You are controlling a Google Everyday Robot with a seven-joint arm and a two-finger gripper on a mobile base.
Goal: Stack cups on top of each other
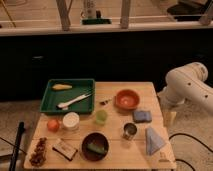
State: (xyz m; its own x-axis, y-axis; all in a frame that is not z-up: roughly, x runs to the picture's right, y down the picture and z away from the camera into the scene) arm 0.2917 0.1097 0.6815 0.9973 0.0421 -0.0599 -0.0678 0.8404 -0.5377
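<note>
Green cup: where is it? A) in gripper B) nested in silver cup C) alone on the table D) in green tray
C: the green cup stands alone on the table, apart from the silver cup; the gripper is beside the table's right edge.

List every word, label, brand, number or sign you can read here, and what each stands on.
None can be read.
The wrapped bar, front left of the table: possible print, too blurred.
A small dark mark on the table's front right corner: too small to read.
The silver cup and green cup: no label visible.
The hand, low beside the table's right edge: no marking visible.
</note>
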